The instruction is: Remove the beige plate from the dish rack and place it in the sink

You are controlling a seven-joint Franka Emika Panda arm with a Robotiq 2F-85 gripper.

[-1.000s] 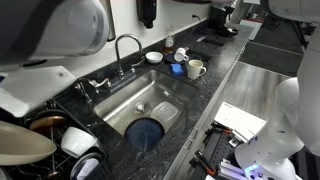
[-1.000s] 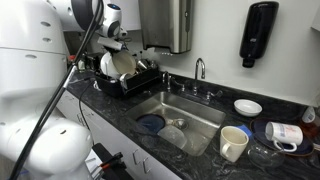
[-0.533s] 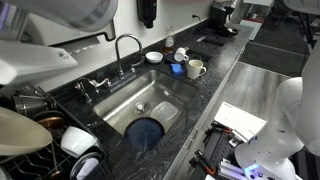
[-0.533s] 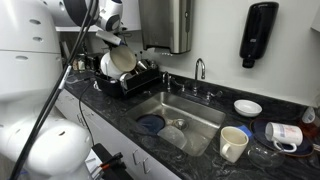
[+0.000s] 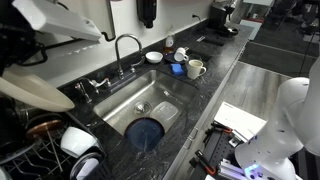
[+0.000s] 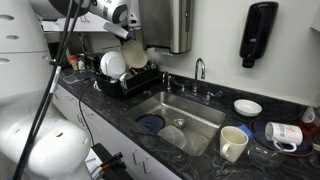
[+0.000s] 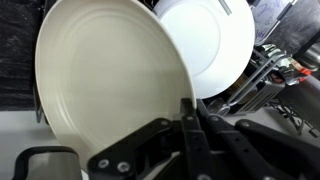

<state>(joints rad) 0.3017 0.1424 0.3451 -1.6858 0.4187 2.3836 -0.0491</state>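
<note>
Hand (image 7: 190,108) clamps the beige plate (image 7: 110,90), tilted, above the dish rack (image 6: 140,82).

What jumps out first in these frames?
The beige plate fills the wrist view, pinched at its rim by the claw and held tilted in the air over the rack. Next is the dark blue dish lying in the steel sink, near its front end.
</note>
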